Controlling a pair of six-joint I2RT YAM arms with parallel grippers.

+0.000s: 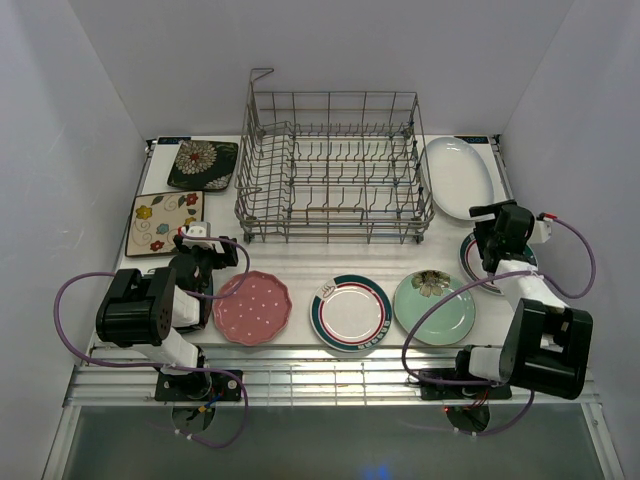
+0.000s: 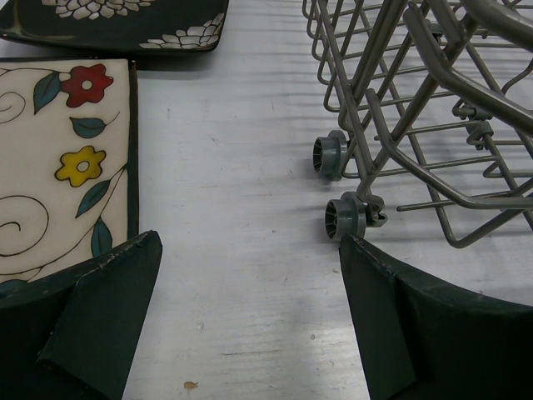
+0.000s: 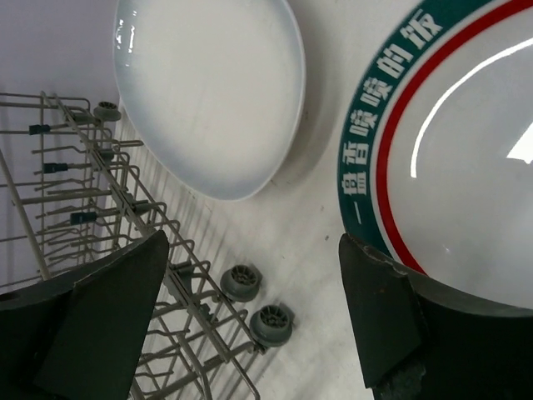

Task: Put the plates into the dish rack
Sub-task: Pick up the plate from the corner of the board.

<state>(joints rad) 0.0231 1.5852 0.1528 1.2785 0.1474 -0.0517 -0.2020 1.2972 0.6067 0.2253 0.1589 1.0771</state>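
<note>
The dish rack (image 1: 330, 165) stands at the far middle of the table (image 1: 300, 265), and every plate in sight lies flat around it: the black floral square (image 1: 203, 164) and the cream floral square (image 1: 165, 222) to its left, the white oval plate (image 1: 458, 177) to its right, and the pink dotted plate (image 1: 251, 307), a green-rimmed plate (image 1: 350, 312) and the mint floral plate (image 1: 434, 306) in a row along the near side. The left gripper (image 2: 250, 250) hovers low between the cream floral square and the rack's near-left corner, claw spread wide and holding nothing. Over on the right, the right gripper (image 3: 254, 242) hangs above a second green-rimmed plate (image 3: 466, 167) just near of the white oval plate, claw wide too, nothing between its fingers.
</note>
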